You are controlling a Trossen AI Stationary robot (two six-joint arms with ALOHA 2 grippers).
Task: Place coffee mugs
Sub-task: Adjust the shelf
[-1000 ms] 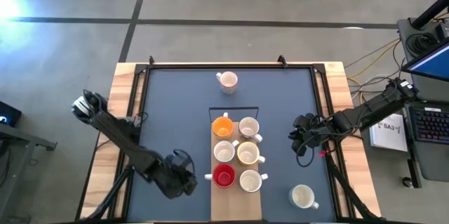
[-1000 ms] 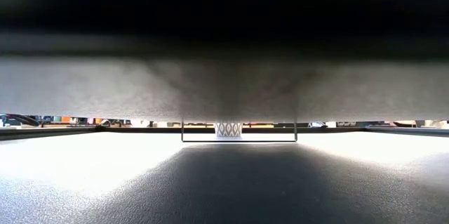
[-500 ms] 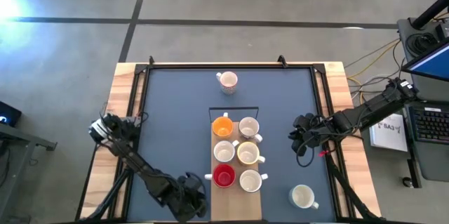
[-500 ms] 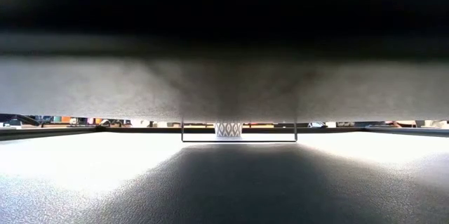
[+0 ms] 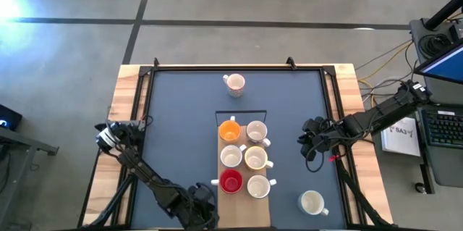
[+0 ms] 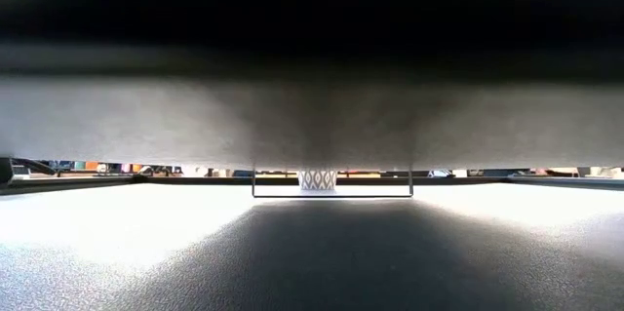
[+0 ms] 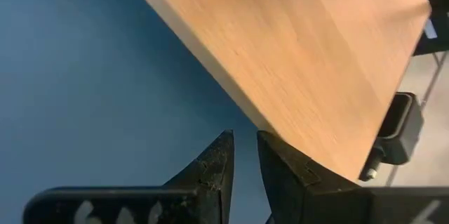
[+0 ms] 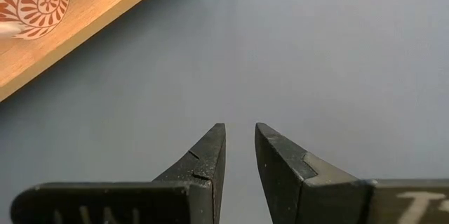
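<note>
So we're looking down on the blue tabletop with a wooden board running from the middle to the near edge. Six of the coffee mugs sit on that board in two columns of three: the orange mug and a grey-white mug at the far end, a white mug and a cream mug in the middle, then the red mug and another white mug nearest the near edge. They're packed close, neighbours just about touching.

Two more are off the board: a patterned mug alone near the far edge, and a cream-coloured one near the near right corner.

The left gripper is down at the near edge, just left of the board, fingers only a narrow slit apart with nothing between them. The right gripper hangs over bare blue near the right edge, well apart from the mugs, its fingers likewise nearly together and pinching nothing.
</note>
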